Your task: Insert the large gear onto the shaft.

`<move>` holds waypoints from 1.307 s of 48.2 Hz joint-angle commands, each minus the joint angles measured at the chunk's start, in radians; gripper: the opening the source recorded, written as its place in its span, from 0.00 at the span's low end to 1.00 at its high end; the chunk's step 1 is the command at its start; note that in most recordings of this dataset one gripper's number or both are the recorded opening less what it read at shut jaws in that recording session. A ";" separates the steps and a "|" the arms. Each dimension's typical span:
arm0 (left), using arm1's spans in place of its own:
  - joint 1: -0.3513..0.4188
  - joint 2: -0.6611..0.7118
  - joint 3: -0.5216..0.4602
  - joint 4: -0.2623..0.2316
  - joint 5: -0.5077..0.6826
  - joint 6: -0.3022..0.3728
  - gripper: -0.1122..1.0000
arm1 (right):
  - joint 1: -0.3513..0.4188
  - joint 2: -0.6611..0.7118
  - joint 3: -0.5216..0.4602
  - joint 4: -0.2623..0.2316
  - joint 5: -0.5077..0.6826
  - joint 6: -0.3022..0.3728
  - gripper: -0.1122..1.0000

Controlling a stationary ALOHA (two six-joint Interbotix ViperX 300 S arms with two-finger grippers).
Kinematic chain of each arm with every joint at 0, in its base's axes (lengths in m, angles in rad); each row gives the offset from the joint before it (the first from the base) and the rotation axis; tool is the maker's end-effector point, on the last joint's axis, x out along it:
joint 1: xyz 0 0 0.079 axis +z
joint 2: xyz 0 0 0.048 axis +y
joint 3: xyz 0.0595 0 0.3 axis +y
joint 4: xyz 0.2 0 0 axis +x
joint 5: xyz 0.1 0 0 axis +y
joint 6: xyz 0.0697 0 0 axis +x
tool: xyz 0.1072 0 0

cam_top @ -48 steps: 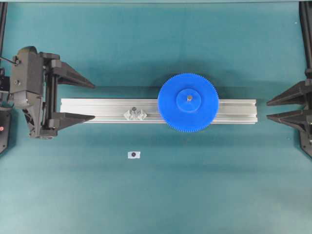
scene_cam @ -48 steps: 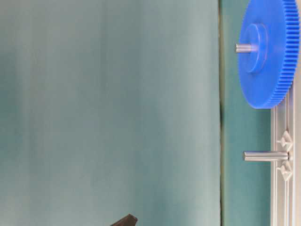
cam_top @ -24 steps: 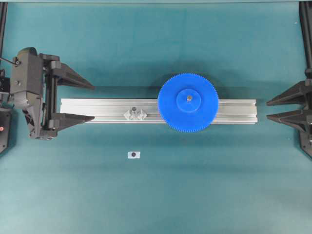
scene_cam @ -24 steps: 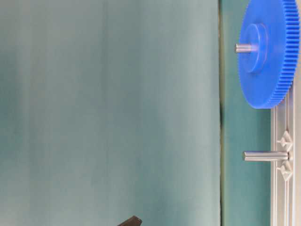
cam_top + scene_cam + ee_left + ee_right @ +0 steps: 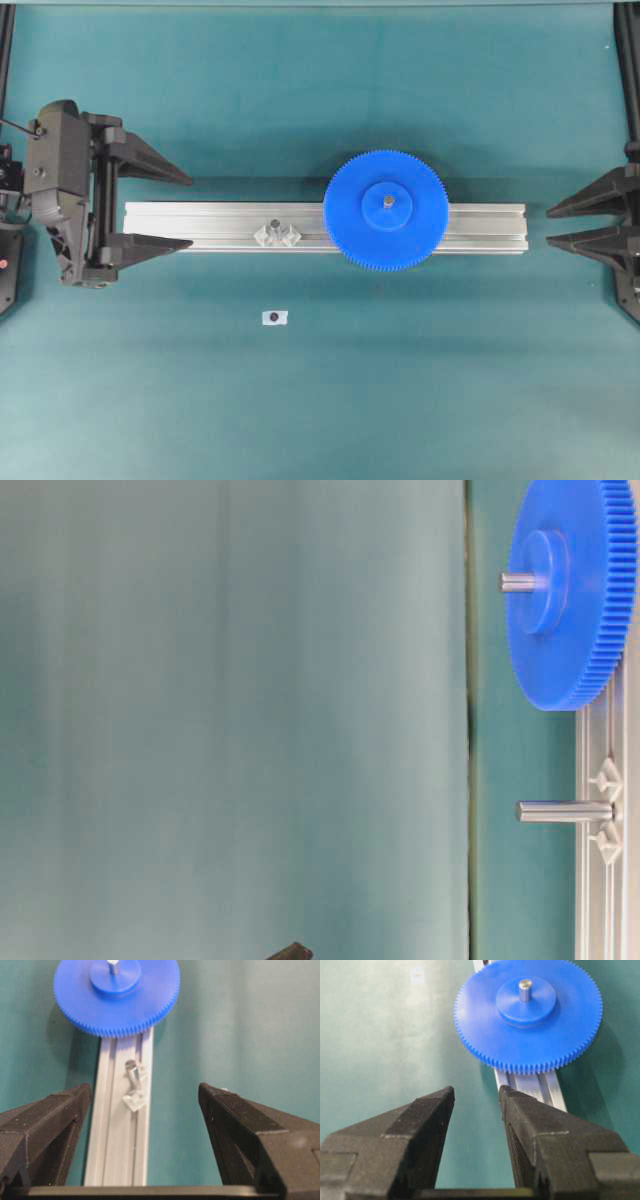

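Observation:
The large gear (image 5: 350, 218), a flat bright-blue toothed disc, lies level on the aluminium rail (image 5: 480, 228). The grey shaft (image 5: 387, 203) pokes up through its raised hub. The table-level view also shows the gear (image 5: 585, 610) seated with the shaft (image 5: 515, 581) sticking out of the hub. My left gripper (image 5: 190, 210) is open at the rail's left end, its fingers straddling the rail. My right gripper (image 5: 549, 227) is open just off the rail's right end. Both are empty and well apart from the gear (image 5: 115, 1007) (image 5: 530, 1040).
A second bare pin (image 5: 275, 224) stands on a clear faceted base on the rail, left of the gear; it also shows between my left fingers (image 5: 131, 1067). A small white tag with a dark dot (image 5: 274, 317) lies on the teal mat in front of the rail.
My left gripper has hardly moved, still open. The gear, shaft and right gripper have not moved.

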 commanded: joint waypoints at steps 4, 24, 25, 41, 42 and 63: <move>-0.002 0.000 -0.011 0.003 -0.009 -0.002 0.88 | -0.002 0.008 -0.008 0.000 -0.009 0.008 0.55; -0.002 0.012 -0.009 0.003 -0.009 -0.002 0.88 | -0.002 0.008 -0.006 0.000 -0.008 0.008 0.55; -0.002 0.012 -0.008 0.003 -0.009 -0.002 0.88 | -0.002 0.008 -0.005 0.000 -0.008 0.008 0.55; -0.002 0.005 0.015 0.003 -0.032 -0.002 0.88 | -0.003 0.005 0.012 -0.002 -0.014 0.008 0.55; -0.002 0.005 0.017 0.003 -0.035 -0.002 0.88 | -0.002 0.005 0.011 -0.002 -0.015 0.008 0.55; -0.002 0.008 0.017 0.003 -0.058 -0.032 0.88 | -0.002 0.005 0.017 0.000 -0.018 0.008 0.55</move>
